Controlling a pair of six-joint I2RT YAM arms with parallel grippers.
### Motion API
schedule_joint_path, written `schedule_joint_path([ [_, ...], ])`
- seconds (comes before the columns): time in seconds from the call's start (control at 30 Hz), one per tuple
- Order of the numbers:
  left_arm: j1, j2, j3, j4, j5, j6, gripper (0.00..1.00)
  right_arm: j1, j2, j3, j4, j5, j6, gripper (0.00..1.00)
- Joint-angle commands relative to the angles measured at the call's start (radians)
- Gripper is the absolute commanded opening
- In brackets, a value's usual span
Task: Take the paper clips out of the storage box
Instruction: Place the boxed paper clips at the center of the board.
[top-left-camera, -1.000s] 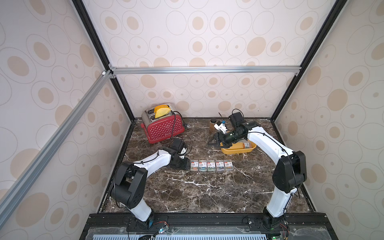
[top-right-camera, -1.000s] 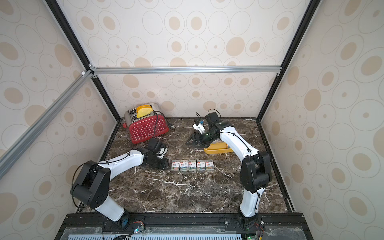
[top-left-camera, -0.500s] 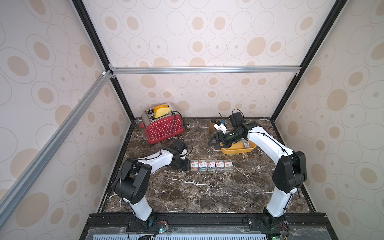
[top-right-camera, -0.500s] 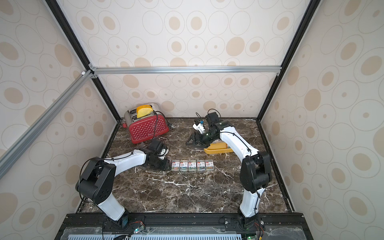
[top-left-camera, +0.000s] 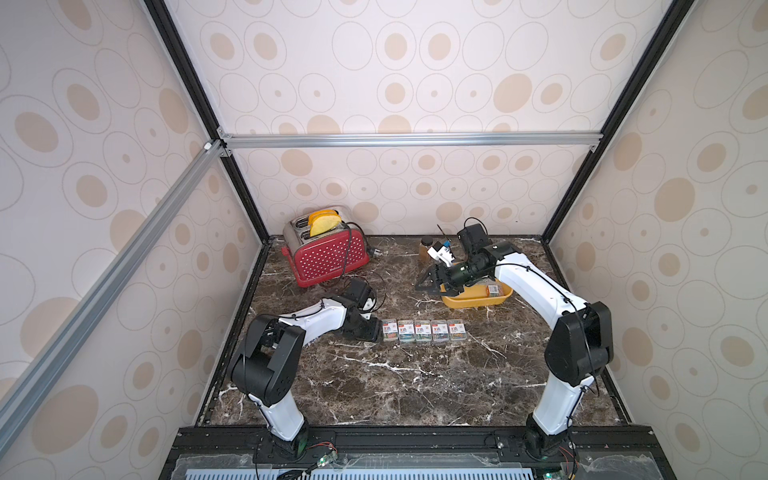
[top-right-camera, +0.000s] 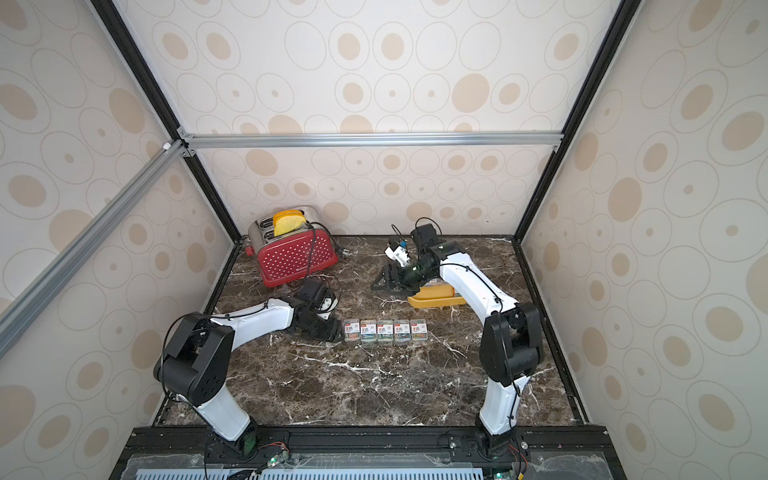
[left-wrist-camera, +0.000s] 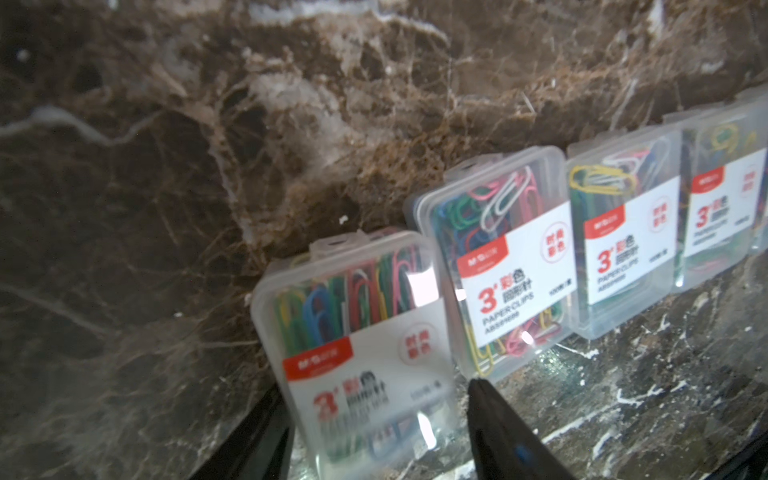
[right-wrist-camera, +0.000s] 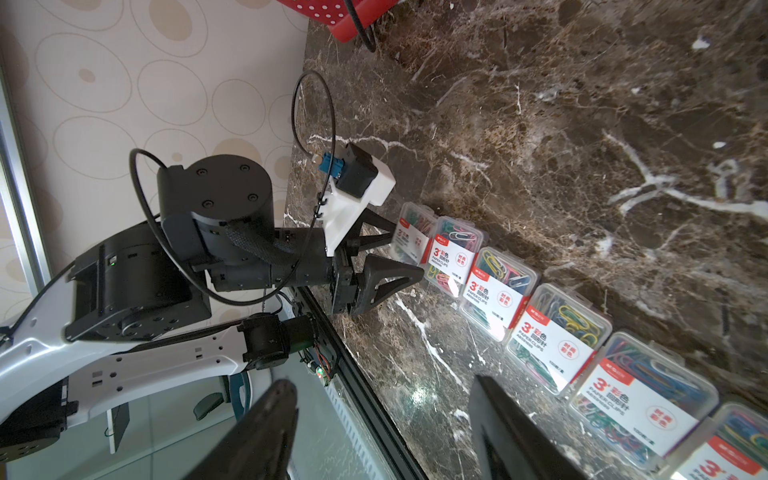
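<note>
Left gripper (left-wrist-camera: 378, 390): fingers are flanking the end case (left-wrist-camera: 353, 316) of the row of clip cases (top-left-camera: 422, 330) lying on the marble table (top-left-camera: 415, 382); whether they are pressing it cannot be told.
Right gripper (right-wrist-camera: 382, 386): fingers are standing apart, holding nothing. Yellow tray (top-left-camera: 473, 300) is sitting just behind them, a lone case (top-left-camera: 493, 289) lying inside.

The left gripper (top-left-camera: 377, 331) has opened wider around the last case of paper clips (top-left-camera: 389, 330) in the row, and the left arm's big black elbow (top-left-camera: 266, 361) has swung in a little.
</note>
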Motion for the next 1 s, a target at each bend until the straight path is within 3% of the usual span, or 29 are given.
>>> schedule_joint_path([
  [0.0,0.005,0.011,0.02,-0.016,-0.006,0.012,0.74,0.0,0.014,0.025,-0.008,-0.013,0.0,0.71],
  [0.17,0.011,-0.008,0.017,-0.022,-0.008,0.01,0.76,0.001,0.012,0.024,0.003,-0.017,0.009,0.7],
  [0.53,0.047,-0.174,-0.015,-0.015,-0.012,-0.044,0.62,0.003,0.011,0.024,0.01,-0.014,0.015,0.7],
  [0.8,0.08,-0.108,0.02,-0.045,-0.077,-0.058,0.41,0.002,0.012,0.032,-0.015,0.018,-0.004,0.71],
  [0.97,0.08,-0.059,0.037,-0.047,-0.108,-0.055,0.38,0.003,0.009,0.039,-0.038,0.048,-0.024,0.73],
])
